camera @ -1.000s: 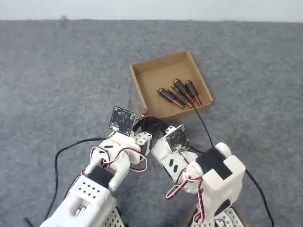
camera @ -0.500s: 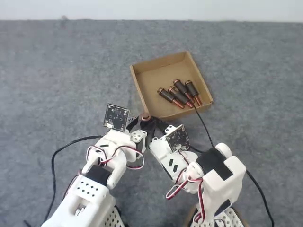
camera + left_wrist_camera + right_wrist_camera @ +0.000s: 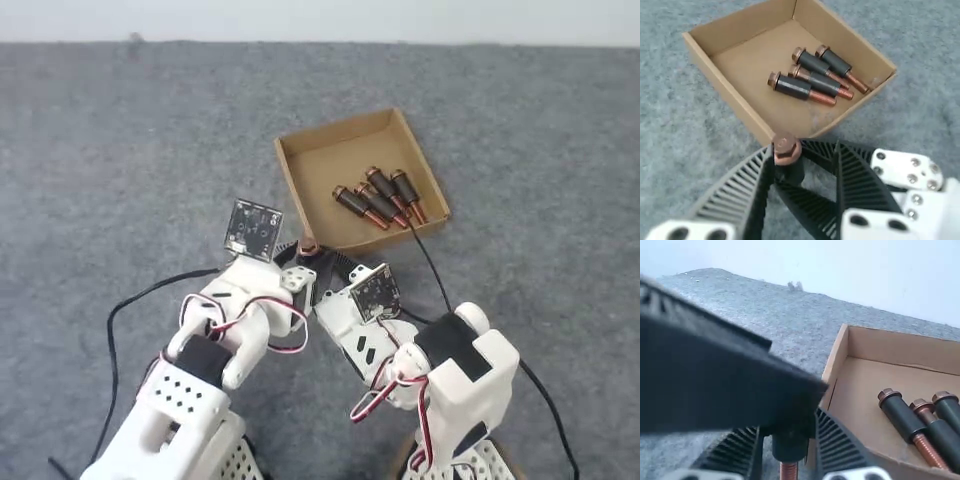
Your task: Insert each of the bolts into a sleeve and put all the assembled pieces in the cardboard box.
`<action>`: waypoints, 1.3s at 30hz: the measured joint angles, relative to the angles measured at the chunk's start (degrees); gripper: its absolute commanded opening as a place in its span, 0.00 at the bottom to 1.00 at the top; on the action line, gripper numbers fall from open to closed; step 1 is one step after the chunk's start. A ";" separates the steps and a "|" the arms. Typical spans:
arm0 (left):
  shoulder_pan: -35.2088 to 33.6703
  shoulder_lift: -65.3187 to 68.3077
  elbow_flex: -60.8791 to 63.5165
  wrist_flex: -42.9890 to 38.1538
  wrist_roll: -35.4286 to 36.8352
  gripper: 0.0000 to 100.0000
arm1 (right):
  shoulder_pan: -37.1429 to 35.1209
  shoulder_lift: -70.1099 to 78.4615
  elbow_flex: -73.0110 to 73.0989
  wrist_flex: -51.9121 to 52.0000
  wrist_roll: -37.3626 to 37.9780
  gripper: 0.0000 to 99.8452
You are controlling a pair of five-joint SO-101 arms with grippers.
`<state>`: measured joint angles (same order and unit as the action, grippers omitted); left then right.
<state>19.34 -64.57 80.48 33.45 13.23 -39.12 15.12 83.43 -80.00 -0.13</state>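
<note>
A copper-headed bolt (image 3: 308,243) stands upright in a black sleeve (image 3: 790,174) just in front of the cardboard box's near wall (image 3: 345,243). Its head (image 3: 786,147) points up, and its threaded end (image 3: 788,472) pokes out below the sleeve (image 3: 790,444). My left gripper (image 3: 298,262) and right gripper (image 3: 324,266) meet at this piece from either side, but only the right one is shut on it. Black ribbed fingers (image 3: 747,185) close in around the sleeve. Several assembled bolts (image 3: 380,198) lie side by side inside the box (image 3: 735,27).
The box sits on grey carpet (image 3: 130,150), with open floor to its left and behind it. A black cable (image 3: 428,258) runs from the box's near right corner back to the right arm. Another cable (image 3: 130,320) loops beside the left arm.
The left arm's wrist has shifted slightly toward the box, its camera board sitting farther forward. The held bolt has barely moved. The right arm is still.
</note>
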 measured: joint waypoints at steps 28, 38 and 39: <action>-29.19 -38.86 0.44 24.53 -4.66 0.01 | 1.67 0.00 0.18 0.00 0.00 0.01; -30.42 -38.86 16.53 16.09 -6.15 0.01 | 1.58 -5.80 6.33 0.00 0.00 0.01; -30.42 -38.86 16.62 16.18 -6.33 0.01 | 1.58 -6.51 7.03 0.00 0.00 0.01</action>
<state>-11.08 -103.43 97.10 49.63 6.90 -37.54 8.62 90.46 -80.00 -0.13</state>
